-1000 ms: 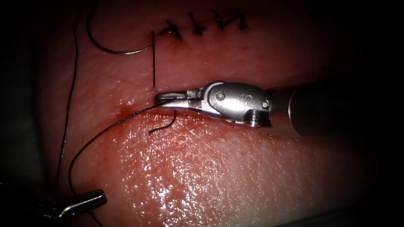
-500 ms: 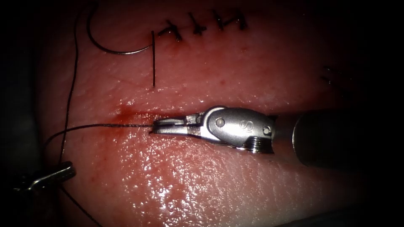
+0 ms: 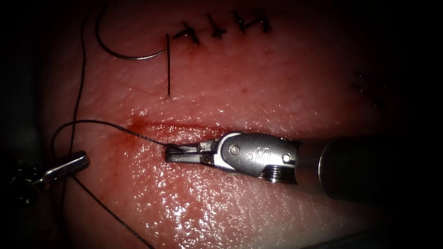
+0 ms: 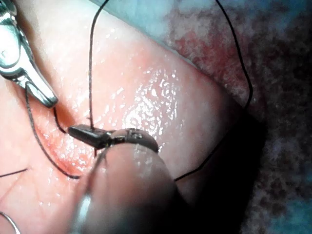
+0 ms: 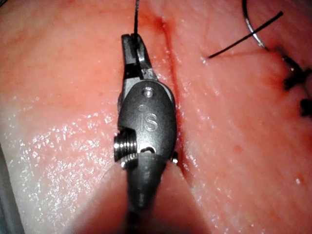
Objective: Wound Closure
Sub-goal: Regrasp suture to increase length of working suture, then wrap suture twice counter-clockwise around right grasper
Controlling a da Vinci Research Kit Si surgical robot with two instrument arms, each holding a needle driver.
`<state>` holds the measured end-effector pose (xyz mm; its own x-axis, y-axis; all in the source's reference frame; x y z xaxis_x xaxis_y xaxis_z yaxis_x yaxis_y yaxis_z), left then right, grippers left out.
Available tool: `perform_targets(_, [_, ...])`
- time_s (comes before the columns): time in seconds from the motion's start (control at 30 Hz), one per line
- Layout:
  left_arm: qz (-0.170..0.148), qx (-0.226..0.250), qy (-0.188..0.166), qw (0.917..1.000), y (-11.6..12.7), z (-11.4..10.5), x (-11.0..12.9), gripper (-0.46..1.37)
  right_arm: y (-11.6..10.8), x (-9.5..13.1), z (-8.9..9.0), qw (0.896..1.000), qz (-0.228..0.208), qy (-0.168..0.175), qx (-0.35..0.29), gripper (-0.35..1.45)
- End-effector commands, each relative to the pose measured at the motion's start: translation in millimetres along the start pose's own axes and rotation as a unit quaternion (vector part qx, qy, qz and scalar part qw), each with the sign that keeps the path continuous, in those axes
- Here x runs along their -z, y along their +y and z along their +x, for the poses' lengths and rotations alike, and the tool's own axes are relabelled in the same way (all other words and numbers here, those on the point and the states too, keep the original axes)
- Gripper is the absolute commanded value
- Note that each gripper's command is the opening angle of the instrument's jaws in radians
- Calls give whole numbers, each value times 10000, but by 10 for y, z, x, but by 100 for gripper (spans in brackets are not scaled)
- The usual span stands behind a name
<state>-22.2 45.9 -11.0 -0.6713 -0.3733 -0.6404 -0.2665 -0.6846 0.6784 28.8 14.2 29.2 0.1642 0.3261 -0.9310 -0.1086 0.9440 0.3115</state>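
Tissue (image 3: 240, 203) spreads across the endoscope view, wet and glossy in the lower half, with the cut (image 3: 184, 127) running as a dark red horizontal slit through the middle and red fluid (image 3: 134, 123) staining its left end. The right tool (image 3: 171, 152) enters from the right edge and lies just below the cut, its fingers pressed together and pinching the thread (image 3: 115, 127) at their tip. From there the thread rises leftward, curls in a loop near the left edge of the frame and passes the left tool (image 3: 82, 160), low at the left edge; its fingers look pressed together where the thread crosses them, though I cannot tell for sure that they pinch it. Another strand runs down from the left tool toward the bottom of the frame. The needle (image 3: 120, 51) lies free on the tissue in the upper left, above the cut, held by neither tool, its curve open upward. A row of finished stitches (image 3: 221, 25) sits along the top centre, and a short straight piece of thread lies left of the leftmost one, by the needle's end.
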Motion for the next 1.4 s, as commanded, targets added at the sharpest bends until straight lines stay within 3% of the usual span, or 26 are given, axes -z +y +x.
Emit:
perform_targets(0.03, [-48, -14, 0, 10000, 0, -1, 0, -35, 0, 0, -1, 10000, -26, 4, -4, -35])
perform_targets(0.37, [-70, -60, -73, 9999, -1, -7, 7, -35, 6, -1, 4, 10000, 11, 17, -51, -35])
perform_targets(0.5, [-73, -60, -80, 9999, -1, -6, 8, -35, 9, 0, 7, 10000, 9, 4, -81, 61])
perform_targets(0.53, [-74, -60, -80, 9999, -1, -6, 8, -35, 10, 0, 7, 10000, 8, 3, -83, 67])
perform_targets(0.6, [-77, -59, -78, 9999, -2, -6, 9, -35, 11, 2, 9, 9999, 24, 4, -100, 97])
perform_targets(0.87, [-77, -72, -76, 9999, -2, -6, 14, -35, 8, 22, 18, 9998, 23, -56, -163, 114])
perform_targets(1.07, [-74, -83, -108, 9999, -2, -2, 18, -35, 16, 48, 25, 9997, -132, -111, -171, 113])
perform_targets(1.23, [-114, -123, 6, 9999, -1, 11, 21, -35, 39, 71, 29, 9994, -267, -114, -175, 97])
perform_targets(1.3, [-129, -141, 37, 9998, 1, 18, 21, -35, 50, 77, 31, 9994, -322, -109, -72, 71])
perform_targets(1.4, [-287, -170, 72, 9994, 2, 29, 18, -35, 72, 80, 35, 9994, -299, -155, 49, -29])
